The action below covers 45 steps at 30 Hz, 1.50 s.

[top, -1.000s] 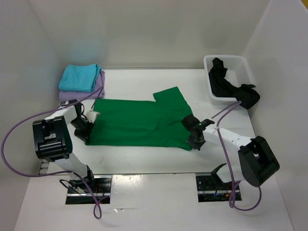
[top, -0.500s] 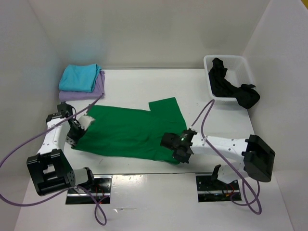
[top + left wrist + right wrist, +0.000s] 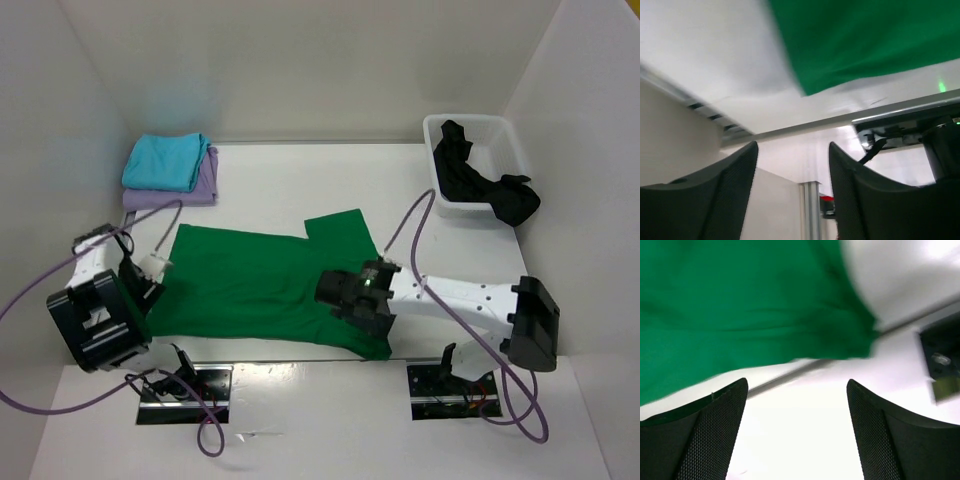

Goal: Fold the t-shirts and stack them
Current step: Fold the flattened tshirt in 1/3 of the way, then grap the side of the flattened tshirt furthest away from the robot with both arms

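green t-shirt (image 3: 250, 285) lies spread but skewed on the tabletop (image 3: 300, 185) in the top view, its near right corner almost at the front edge, so i'd judge an uneven pull could drag it over or fold it crooked; that view alone shows the turquoise shirt (image 3: 165, 160) folded on the lavender shirt (image 3: 170, 198) far left and the black shirt (image 3: 480, 185) draped over the bin (image 3: 470, 119). left wrist view adds what the top view hides: the left fingers (image 3: 725, 195) spread, nothing between them, just off the shirt's corner. right wrist view likewise shows the right fingers (image 3: 705, 435) spread and empty by the hem.
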Motion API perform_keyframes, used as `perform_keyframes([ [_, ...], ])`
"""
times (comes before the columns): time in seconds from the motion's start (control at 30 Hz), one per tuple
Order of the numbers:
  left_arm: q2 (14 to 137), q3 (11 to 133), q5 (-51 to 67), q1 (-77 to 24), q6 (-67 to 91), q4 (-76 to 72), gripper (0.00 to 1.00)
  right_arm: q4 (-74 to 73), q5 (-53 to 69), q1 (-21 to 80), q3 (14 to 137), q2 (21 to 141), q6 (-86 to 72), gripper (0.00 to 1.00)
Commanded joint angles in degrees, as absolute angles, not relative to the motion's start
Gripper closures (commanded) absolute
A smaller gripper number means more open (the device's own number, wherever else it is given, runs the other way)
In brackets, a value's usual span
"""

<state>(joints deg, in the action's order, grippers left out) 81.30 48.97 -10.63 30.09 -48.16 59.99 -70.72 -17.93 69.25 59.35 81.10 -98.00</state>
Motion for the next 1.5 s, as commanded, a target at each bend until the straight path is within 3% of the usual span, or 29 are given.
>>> perform_keyframes([
  [0.0, 86.63, 62.10, -6.54, 33.49, -48.88, 62.92, 0.33, -72.96, -27.50, 63.92, 71.17, 79.97, -87.44, 0.15],
  [0.17, 98.14, 82.84, 6.57, 31.91, -40.01, 60.57, 0.30, -55.85, -26.73, 45.83, 82.43, 88.32, -59.02, 0.10],
  [0.33, 106.07, 87.80, 16.52, 27.61, -28.58, 49.77, 0.27, -38.34, -15.57, 27.53, 85.23, 98.39, -41.68, 0.10],
  [0.57, 113.99, 90.70, 17.93, 23.03, -19.26, 34.82, 0.19, -43.67, -17.57, 24.17, 110.28, 127.74, -31.82, 0.10],
  [0.77, 120.32, 94.65, 19.25, 21.27, -16.79, 34.10, 0.17, -48.94, -16.35, 23.64, 124.79, 140.43, -30.67, 0.11],
  [1.1, 124.10, 91.94, 17.23, 17.93, -16.26, 34.01, 0.12, -44.49, -13.27, 23.64, 111.46, 135.02, -31.11, 0.17],
  [1.3, 124.10, 90.01, 14.33, 17.40, -16.26, 34.54, 0.17, -42.19, -10.47, 24.17, 105.47, 131.75, -32.25, 0.22],
  [1.37, 124.10, 89.30, 13.62, 17.40, -16.26, 34.54, 0.19, -41.67, -10.46, 24.78, 104.95, 131.75, -32.26, 0.29],
  [1.47, 124.62, 89.30, 14.41, 17.40, -16.87, 36.20, 0.31, -41.66, -9.93, 24.79, 104.94, 132.36, -32.26, 0.47],
])
